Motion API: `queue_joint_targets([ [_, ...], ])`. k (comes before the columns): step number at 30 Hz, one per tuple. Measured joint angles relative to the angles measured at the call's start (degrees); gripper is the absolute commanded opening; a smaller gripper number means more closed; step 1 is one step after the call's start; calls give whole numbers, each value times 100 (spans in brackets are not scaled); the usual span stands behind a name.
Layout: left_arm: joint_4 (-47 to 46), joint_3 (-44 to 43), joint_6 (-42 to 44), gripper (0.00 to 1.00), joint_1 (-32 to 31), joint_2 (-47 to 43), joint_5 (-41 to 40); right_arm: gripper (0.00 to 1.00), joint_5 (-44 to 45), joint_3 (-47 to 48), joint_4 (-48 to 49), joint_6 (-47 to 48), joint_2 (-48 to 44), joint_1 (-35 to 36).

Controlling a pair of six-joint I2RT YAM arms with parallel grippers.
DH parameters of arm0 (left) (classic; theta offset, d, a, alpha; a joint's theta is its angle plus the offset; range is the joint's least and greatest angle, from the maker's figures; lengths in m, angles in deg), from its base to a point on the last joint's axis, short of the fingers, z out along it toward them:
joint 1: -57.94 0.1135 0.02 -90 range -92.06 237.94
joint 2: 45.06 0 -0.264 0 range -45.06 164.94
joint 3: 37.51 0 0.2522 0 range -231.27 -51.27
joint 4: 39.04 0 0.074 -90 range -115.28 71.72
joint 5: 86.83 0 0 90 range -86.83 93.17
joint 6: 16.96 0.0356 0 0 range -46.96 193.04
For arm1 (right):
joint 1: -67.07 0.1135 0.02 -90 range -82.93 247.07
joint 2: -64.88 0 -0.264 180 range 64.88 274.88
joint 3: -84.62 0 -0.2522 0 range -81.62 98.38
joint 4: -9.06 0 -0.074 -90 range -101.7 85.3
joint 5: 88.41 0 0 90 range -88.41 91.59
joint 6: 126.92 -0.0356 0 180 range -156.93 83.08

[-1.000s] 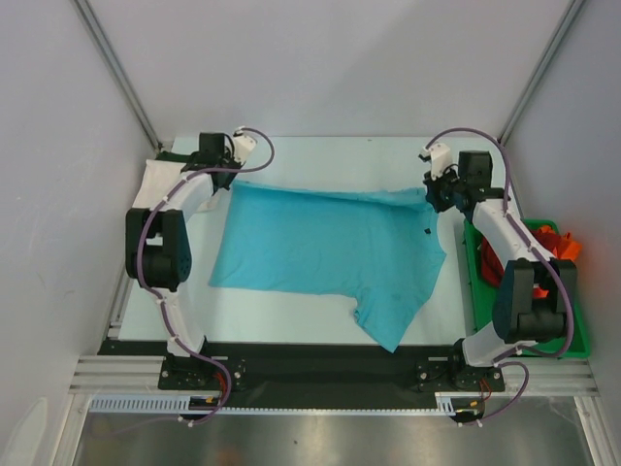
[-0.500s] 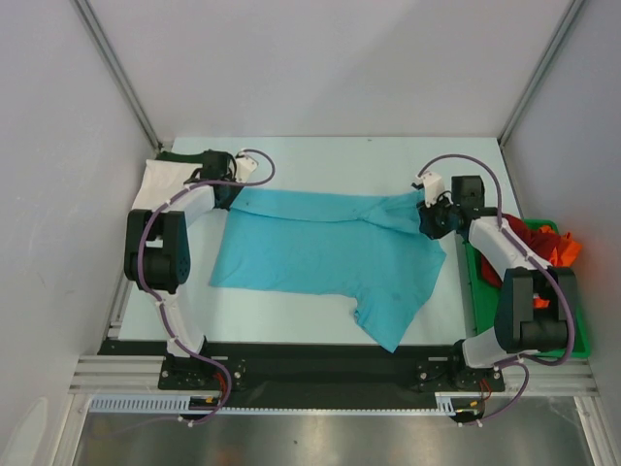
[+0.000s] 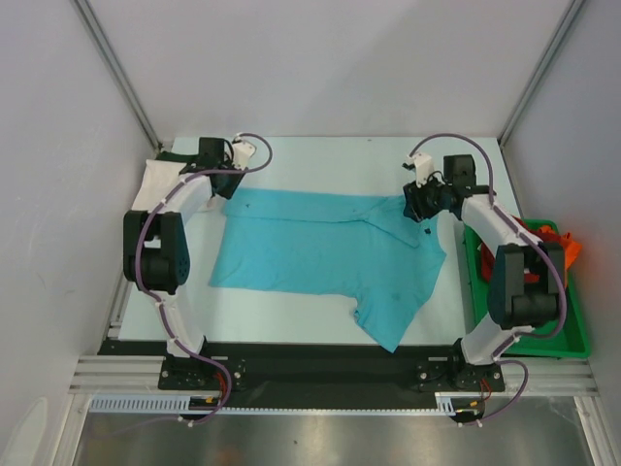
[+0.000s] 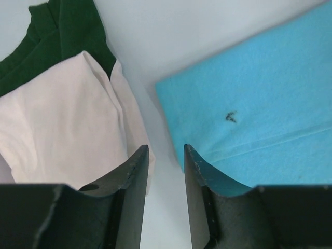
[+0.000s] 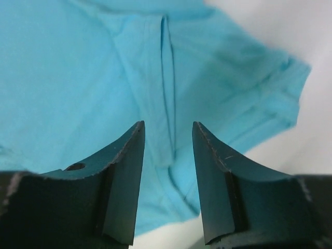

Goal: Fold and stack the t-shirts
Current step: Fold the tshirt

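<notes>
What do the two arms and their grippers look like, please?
Both the left arm and the right arm have white link shells between bulky black joint housings, with a lavender cable looping along each. The left gripper and right gripper each carry two dark, wedge-shaped fingers tapering to narrow tips, with a small round hole near one finger's base.

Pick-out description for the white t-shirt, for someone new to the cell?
Go to the table's far left corner, left of the spread turquoise t-shirt. The white t-shirt lies there, the only pale cloth, with a dark green t-shirt just beyond.
</notes>
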Motion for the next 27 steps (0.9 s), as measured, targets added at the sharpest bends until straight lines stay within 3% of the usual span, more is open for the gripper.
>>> queue_joint_targets([
  [7, 310, -186, -444, 25, -2, 273, 404, 45, -262, 1132, 24, 111, 1443, 168],
  [13, 468, 17, -684, 23, -37, 424, 435, 45, -518, 1996, -164, 225, 2420, 398],
  [27, 490, 190, -723, 23, -39, 459, 378, 45, -809, 2319, -428, 363, 2852, 737],
])
